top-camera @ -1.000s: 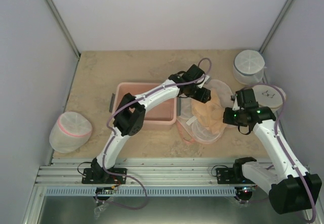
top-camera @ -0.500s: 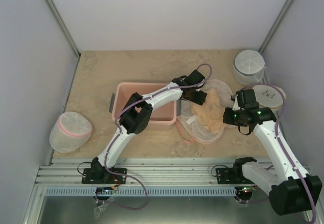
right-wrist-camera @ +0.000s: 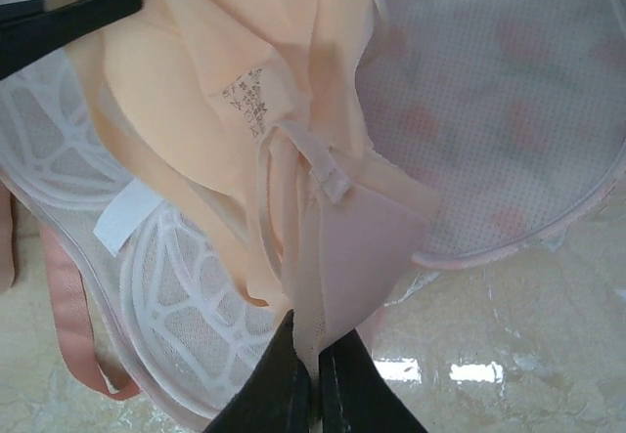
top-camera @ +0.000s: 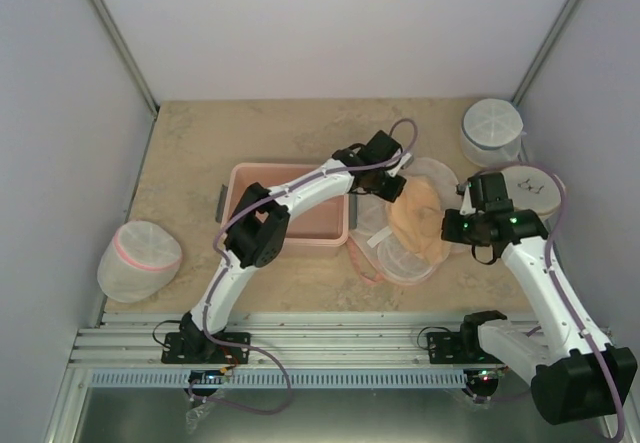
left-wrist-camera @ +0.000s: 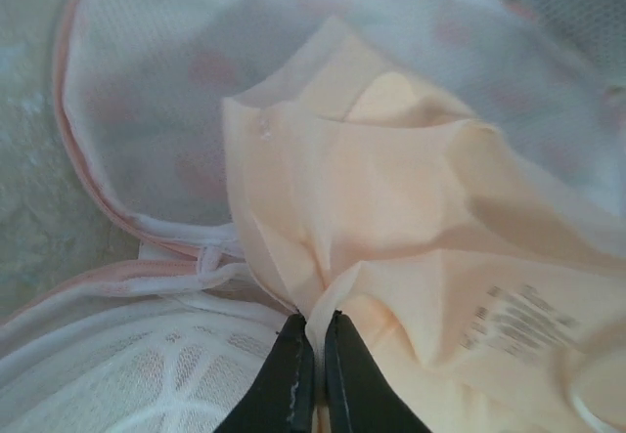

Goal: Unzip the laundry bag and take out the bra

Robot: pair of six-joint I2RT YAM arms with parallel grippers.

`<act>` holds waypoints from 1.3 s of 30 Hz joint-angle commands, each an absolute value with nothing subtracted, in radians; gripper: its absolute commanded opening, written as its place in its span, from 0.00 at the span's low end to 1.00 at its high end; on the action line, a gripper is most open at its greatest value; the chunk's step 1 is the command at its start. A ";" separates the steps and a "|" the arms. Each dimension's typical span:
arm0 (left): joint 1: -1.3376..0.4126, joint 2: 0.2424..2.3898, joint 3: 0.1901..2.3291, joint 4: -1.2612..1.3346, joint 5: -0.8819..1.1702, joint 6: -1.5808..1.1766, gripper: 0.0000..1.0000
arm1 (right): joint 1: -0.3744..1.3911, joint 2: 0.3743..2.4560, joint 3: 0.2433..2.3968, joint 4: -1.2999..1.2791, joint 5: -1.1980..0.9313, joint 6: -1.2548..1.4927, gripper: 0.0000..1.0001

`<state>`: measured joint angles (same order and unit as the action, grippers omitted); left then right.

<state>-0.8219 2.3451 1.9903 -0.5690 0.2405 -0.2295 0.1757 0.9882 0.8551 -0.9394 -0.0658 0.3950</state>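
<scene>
The flat cream laundry bag (top-camera: 432, 175), printed with small pink dots and edged in pink, lies open on the beige stone-look desk (top-camera: 190, 153), just right of the pink rectangular plastic tub (top-camera: 290, 171). The soft peach-orange padded bra (top-camera: 420, 225) sits bunched on the open bag's pale mesh, between the two arms. The left end effector (left-wrist-camera: 315, 327) reaches in over the tub's far corner, and its black fingers are pinched tight on a fold of the bra's peach fabric, close to a printed care label (left-wrist-camera: 518, 316). From the other side, the right end effector (right-wrist-camera: 311, 360) is clamped shut on the bra's pale pink edge, with a bra strap running right alongside. The bag's pink loop (right-wrist-camera: 68, 325) trails on the desk. Three round white mesh containers stand well apart from the action: one near the left edge (top-camera: 140, 258), two at the far right (top-camera: 492, 131).
</scene>
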 commanded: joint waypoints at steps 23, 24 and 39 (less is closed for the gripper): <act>-0.334 1.536 1.623 -0.894 0.178 0.020 0.00 | 0.541 1.603 1.659 -0.754 -0.287 0.113 0.00; -0.318 1.503 1.576 -0.898 0.175 0.013 0.00 | 0.565 1.645 1.696 -0.773 -0.283 0.102 0.00; -0.268 1.320 1.154 -0.888 0.061 0.110 0.00 | 0.727 1.881 1.739 -0.868 -0.193 0.091 0.01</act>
<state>-0.2737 1.3140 1.1988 -0.9264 0.0738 0.0803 0.7162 1.8351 1.7290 -0.8524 -0.2455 0.0826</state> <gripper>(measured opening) 0.027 0.009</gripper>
